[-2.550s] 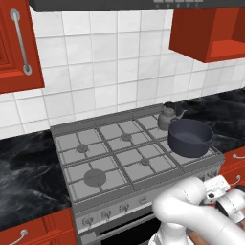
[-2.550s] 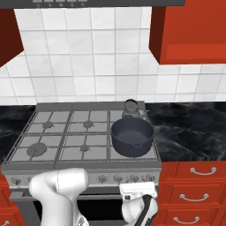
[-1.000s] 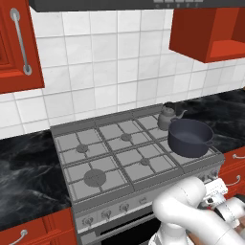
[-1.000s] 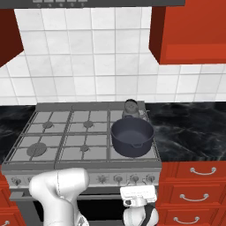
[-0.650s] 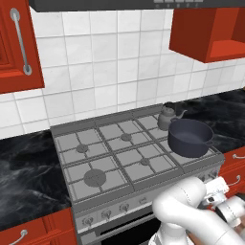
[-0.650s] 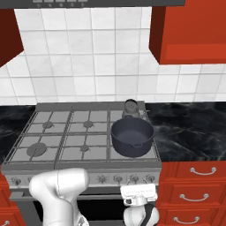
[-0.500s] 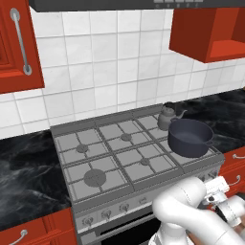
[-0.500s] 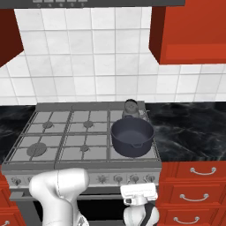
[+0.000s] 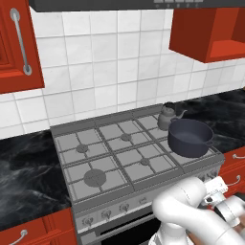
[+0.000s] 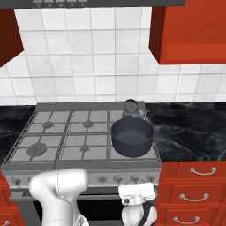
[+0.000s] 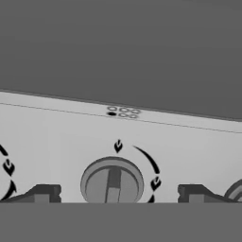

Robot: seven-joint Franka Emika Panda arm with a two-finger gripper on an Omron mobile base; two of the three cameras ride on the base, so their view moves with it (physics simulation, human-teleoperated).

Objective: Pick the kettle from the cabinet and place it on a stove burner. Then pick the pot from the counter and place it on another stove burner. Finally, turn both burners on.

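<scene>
The small grey kettle point(image 9: 167, 116) point(image 10: 131, 107) stands on the stove's rear right burner. Right in front of it, the wide dark pot point(image 9: 190, 138) point(image 10: 132, 136) sits on the front right burner. My hand point(image 10: 137, 193) hangs low before the stove's front panel, under the pot. In the hand view my gripper point(image 11: 116, 193) is open, with one fingertip on each side of a round knob point(image 11: 112, 182) and apart from it. The red cabinet point(image 9: 210, 28) with its open niche is at the upper right. Black counter point(image 10: 190, 128) lies on both sides of the stove.
A row of knobs point(image 10: 118, 178) runs along the stove's front panel, and a neighbouring knob shows at the right edge of the hand view. Red drawers point(image 10: 198, 185) with silver handles stand to the right of the stove. A red door with a bar handle point(image 9: 19, 43) hangs upper left.
My hand has tilted slightly before the row of knobs. The jaws have stayed open. Kettle and pot have not moved.
</scene>
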